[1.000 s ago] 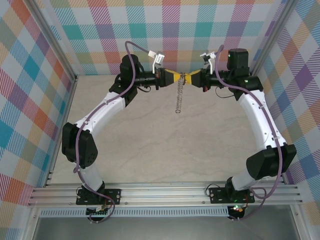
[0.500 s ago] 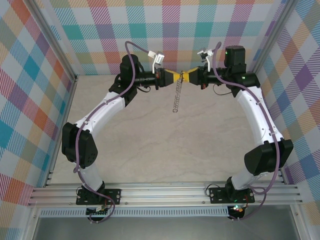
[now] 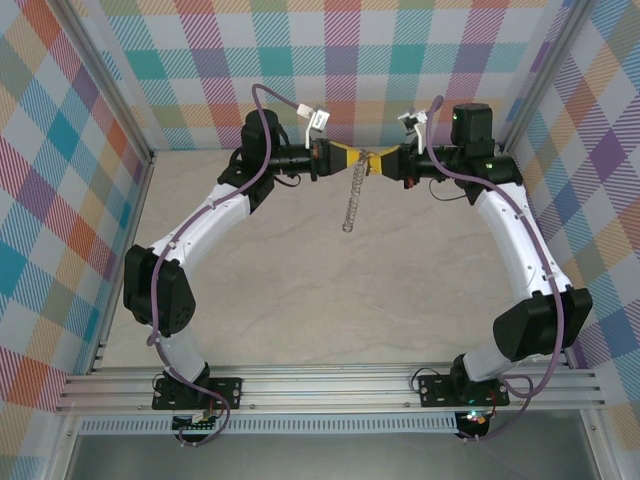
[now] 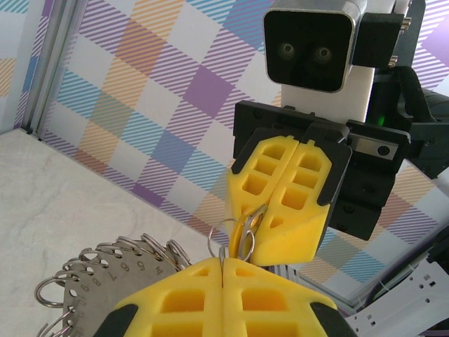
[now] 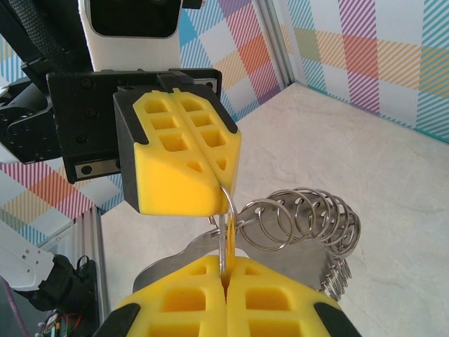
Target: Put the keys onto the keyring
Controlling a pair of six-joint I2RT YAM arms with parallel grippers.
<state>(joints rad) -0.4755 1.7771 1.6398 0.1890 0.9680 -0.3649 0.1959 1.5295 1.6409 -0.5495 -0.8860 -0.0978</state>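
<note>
Top external view gives the wide layout: my left claw and my right claw meet tip to tip high over the far part of the counter. The keyring hangs from that meeting point as a thin silvery chain, clear of the surface. From up there I cannot tell what either claw pinches.

Left wrist view fills that in. My left pads are pressed flat together at the bottom edge, with a thin wire ring rising out of their seam. The right claw faces me, closed too, its tips touching that small cluster of rings. Low on the left, the keyring turns out to be a grey numbered plate edged with a row of split rings.

Right wrist view adds the key: a yellow-orange sliver, seen edge-on, standing up from the seam of my closed right pads. It reaches the ring that the left claw clamps. The row of rings fans out just to its right.
</note>
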